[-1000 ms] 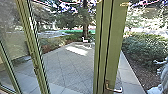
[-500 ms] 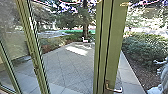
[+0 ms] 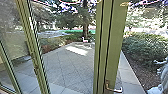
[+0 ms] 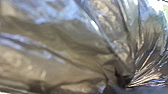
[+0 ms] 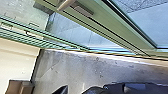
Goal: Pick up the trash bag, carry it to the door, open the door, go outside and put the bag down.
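Dark bodywork [image 5: 110, 89] with rounded, uneven edges and 1 grey patch [image 5: 135, 87], beside a pointed black piece [image 5: 62, 90].

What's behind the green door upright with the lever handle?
Paving runs up to the green upright on one side, with bushes beyond the other. Whatever lies directly behind the upright is hidden.

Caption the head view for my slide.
The green-framed door and its handle, with a paved yard, a tree and bushes outside.

And there's the green door [image 5: 117, 32], handle [image 5: 83, 10] jutting out, glass [image 5: 147, 25] alongside, grey floor [image 5: 72, 67] meeting a pale wall [image 5: 16, 60]!
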